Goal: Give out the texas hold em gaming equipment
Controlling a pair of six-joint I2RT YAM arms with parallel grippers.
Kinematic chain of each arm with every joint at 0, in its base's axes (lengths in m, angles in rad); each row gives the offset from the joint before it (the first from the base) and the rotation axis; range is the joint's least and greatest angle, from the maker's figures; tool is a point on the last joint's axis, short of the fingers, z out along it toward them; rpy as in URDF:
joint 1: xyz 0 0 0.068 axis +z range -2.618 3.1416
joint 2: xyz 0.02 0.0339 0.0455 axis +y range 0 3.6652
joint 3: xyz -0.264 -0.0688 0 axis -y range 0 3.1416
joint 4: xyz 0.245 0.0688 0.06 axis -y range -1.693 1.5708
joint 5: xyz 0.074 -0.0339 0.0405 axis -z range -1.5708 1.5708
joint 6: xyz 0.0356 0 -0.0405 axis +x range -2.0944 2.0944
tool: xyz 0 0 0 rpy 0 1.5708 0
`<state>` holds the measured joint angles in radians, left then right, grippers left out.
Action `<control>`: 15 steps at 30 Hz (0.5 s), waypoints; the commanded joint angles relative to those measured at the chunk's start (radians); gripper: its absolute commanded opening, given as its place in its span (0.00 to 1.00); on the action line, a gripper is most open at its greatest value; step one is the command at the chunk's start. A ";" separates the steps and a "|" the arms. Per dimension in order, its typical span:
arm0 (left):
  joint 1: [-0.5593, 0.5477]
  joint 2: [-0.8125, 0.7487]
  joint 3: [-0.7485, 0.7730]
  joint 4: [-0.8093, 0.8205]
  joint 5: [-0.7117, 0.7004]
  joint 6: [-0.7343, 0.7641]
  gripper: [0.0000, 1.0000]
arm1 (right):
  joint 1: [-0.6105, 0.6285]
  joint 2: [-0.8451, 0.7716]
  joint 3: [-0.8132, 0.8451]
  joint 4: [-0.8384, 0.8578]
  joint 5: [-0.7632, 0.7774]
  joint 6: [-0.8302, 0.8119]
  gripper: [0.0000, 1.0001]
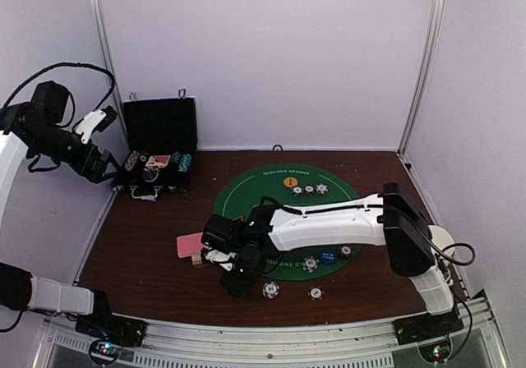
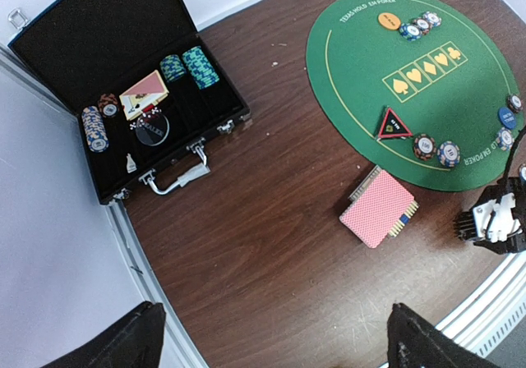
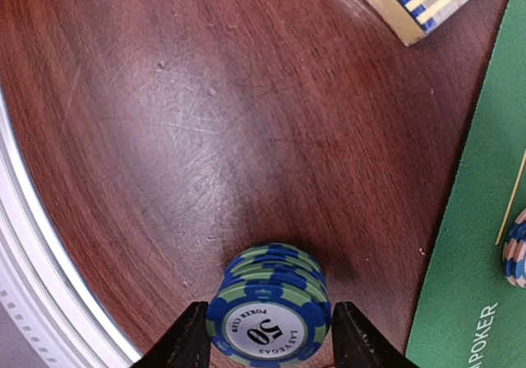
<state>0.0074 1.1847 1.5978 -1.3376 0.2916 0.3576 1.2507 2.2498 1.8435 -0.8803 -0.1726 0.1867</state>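
Observation:
A short stack of blue-and-green poker chips (image 3: 269,319) stands on the brown table. My right gripper (image 3: 269,339) straddles it, one finger close on each side, a sliver of gap showing on the right. In the top view that gripper (image 1: 238,279) is low at the near edge of the green mat (image 1: 246,189) and covers the stack. The pink-backed cards (image 2: 378,207) lie just left of the mat. A red-black triangle marker (image 2: 394,124), orange button (image 2: 389,20), blue button (image 2: 508,116) and chips (image 2: 436,150) sit on the mat. My left gripper (image 2: 275,343) hangs open, high at the left, empty.
The black hinged case (image 2: 107,31) lies open at the far left, holding chip stacks and a card pack. Two loose chips (image 1: 270,289) lie on the wood near the table's front rail (image 1: 263,331). White walls close in both sides.

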 commanded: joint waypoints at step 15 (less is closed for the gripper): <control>0.007 -0.012 0.028 0.004 0.000 0.010 0.98 | 0.008 0.011 0.061 -0.035 -0.012 -0.011 0.34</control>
<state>0.0074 1.1847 1.5978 -1.3376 0.2913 0.3576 1.2507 2.2639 1.8671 -0.8993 -0.1833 0.1818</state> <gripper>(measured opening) 0.976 0.394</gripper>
